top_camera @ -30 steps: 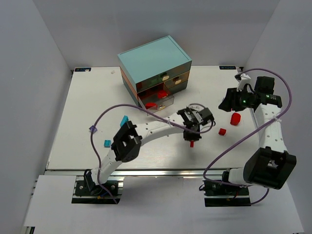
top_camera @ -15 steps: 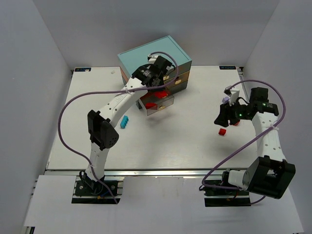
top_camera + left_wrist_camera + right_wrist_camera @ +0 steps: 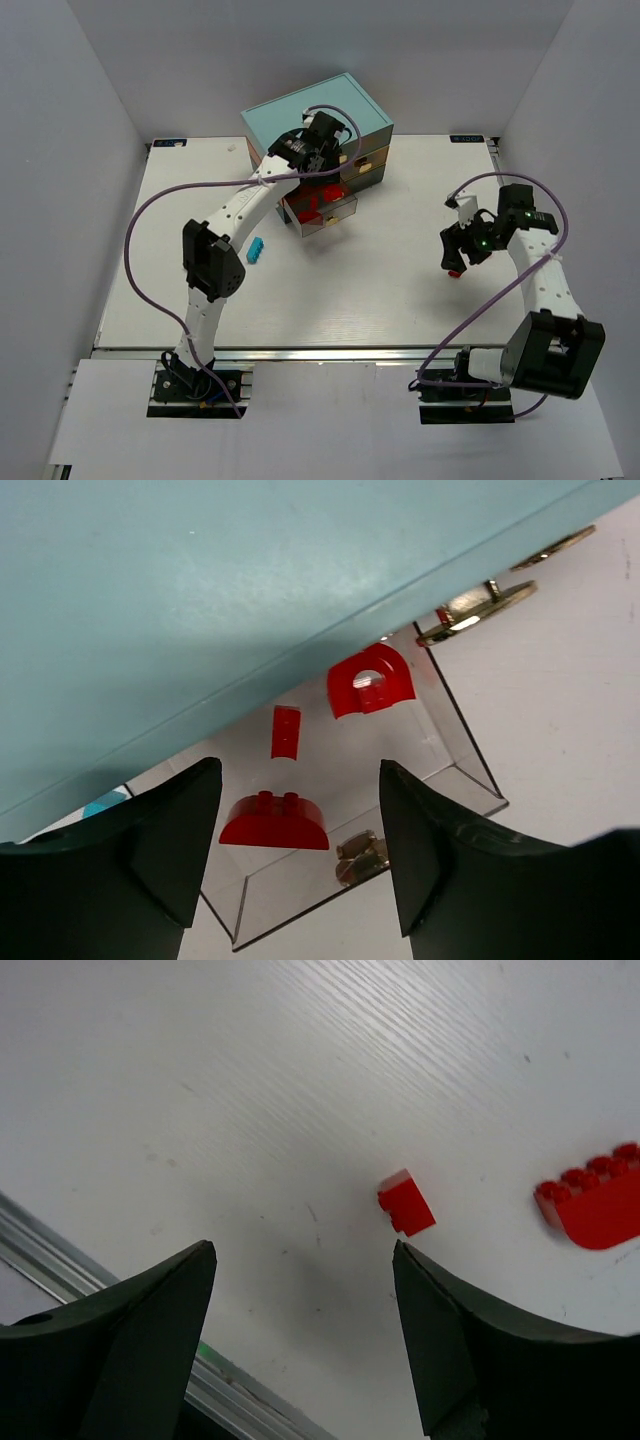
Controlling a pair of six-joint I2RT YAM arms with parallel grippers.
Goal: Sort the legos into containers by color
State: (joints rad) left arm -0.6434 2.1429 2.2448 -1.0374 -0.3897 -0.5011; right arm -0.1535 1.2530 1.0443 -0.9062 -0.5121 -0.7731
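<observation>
My left gripper [image 3: 324, 178] [image 3: 298, 768] hangs open over a pulled-out clear drawer [image 3: 343, 215] [image 3: 455, 750] of the teal-topped chest [image 3: 300, 115] [image 3: 200, 590]. Inside the drawer I see three red legos: an arch [image 3: 370, 680], a small narrow piece [image 3: 285, 732] and a half-round brick [image 3: 275, 822]. My right gripper [image 3: 452, 255] [image 3: 303, 1250] is open well above the table, empty. A small red brick [image 3: 455, 271] [image 3: 406, 1203] lies just past its right fingertip. A bigger red studded brick [image 3: 598, 1205] sits at that view's right edge. A cyan brick [image 3: 256, 250] lies left of the drawer.
The chest's other drawers are pushed in, their tan knobs [image 3: 480, 605] showing beside the open one. The table's aluminium front rail [image 3: 230, 1390] crosses the lower-left corner of my right gripper's view. Purple cables loop over both arms.
My left arm swung from mid-table to the chest with a red brick and opened over the drawer. My right gripper dropped down toward the small red brick and spread wider.
</observation>
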